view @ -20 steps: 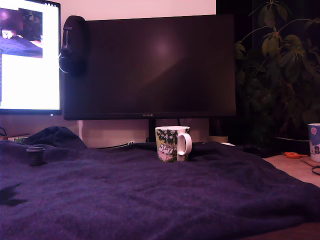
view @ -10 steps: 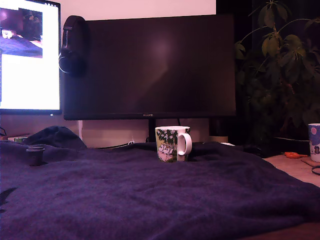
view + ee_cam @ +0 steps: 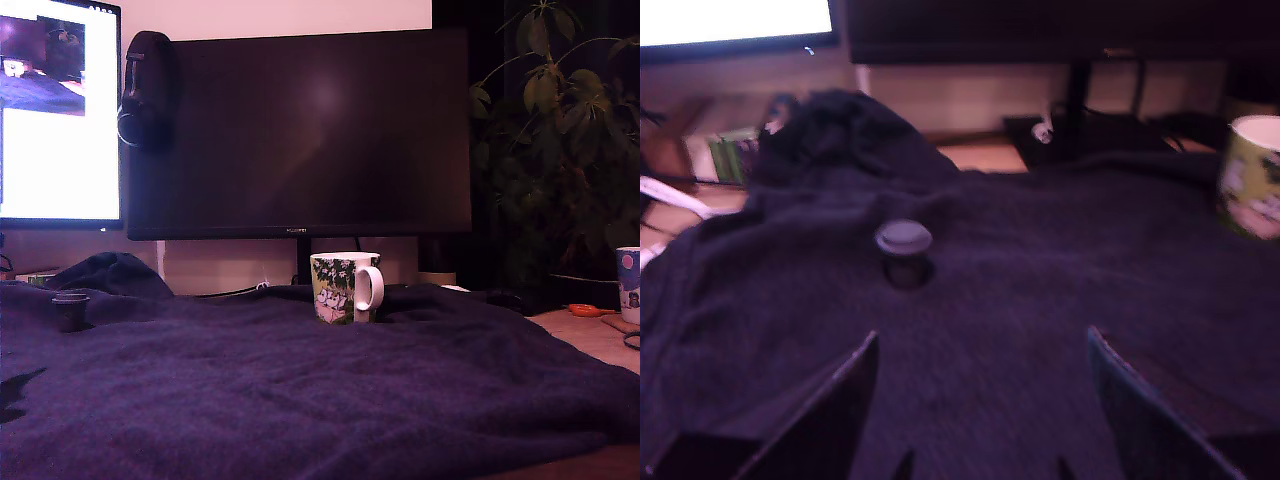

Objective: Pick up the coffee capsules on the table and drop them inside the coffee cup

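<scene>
A dark coffee capsule (image 3: 70, 310) stands upright on the blue-purple blanket covering the table (image 3: 300, 400), at the exterior view's left. In the wrist view the capsule (image 3: 904, 250) shows its pale flat top ahead of my gripper (image 3: 982, 340) and apart from it. The gripper is open, with only blanket between its two dark fingers (image 3: 840, 395). The coffee cup (image 3: 345, 286), white with a green leafy print and a loop handle, stands upright mid-table. The wrist view catches the cup (image 3: 1252, 175) at its edge. The arm itself is out of the exterior view.
A large dark monitor (image 3: 300, 130) and a lit screen (image 3: 55, 110) stand behind the table. A blanket hump (image 3: 110, 272) rises behind the capsule. At the exterior view's right are a plant (image 3: 560, 130), a blue-and-white cup (image 3: 628, 283), an orange object (image 3: 585, 310) and bare wood (image 3: 590, 345).
A dark shadow at the lower left edge of the exterior view has shifted slightly. The capsule and the cup have not moved.
</scene>
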Available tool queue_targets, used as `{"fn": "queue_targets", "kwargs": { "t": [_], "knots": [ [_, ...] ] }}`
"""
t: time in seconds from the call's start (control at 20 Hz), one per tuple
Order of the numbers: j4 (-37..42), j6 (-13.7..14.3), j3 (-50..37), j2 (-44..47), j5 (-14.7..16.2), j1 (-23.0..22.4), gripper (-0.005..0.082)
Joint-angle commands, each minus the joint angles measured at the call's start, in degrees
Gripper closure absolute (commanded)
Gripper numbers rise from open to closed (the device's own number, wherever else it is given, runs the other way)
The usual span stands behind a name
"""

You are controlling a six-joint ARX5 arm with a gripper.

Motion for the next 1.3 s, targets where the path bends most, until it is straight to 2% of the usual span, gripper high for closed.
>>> {"fn": "queue_targets", "kwargs": {
  "t": [0.0, 0.25, 0.45, 0.8, 1.25],
  "knots": [
    [4.0, 0.48, -0.26, 3.98, -0.2, 0.09, 0.0163],
    [17.2, 0.48, 0.42, 17.66, -0.2, 0.09, 0.0163],
    [21.92, 0.42, 4.5, 27.85, 1.03, 0.09, 0.0163],
    [24.3, 0.26, 13.07, 40.76, 2.71, 0.5, 0.0163],
    [23.98, 0.28, 21.33, 49.0, 4.24, 2.32, 0.0163]
  ]
}}
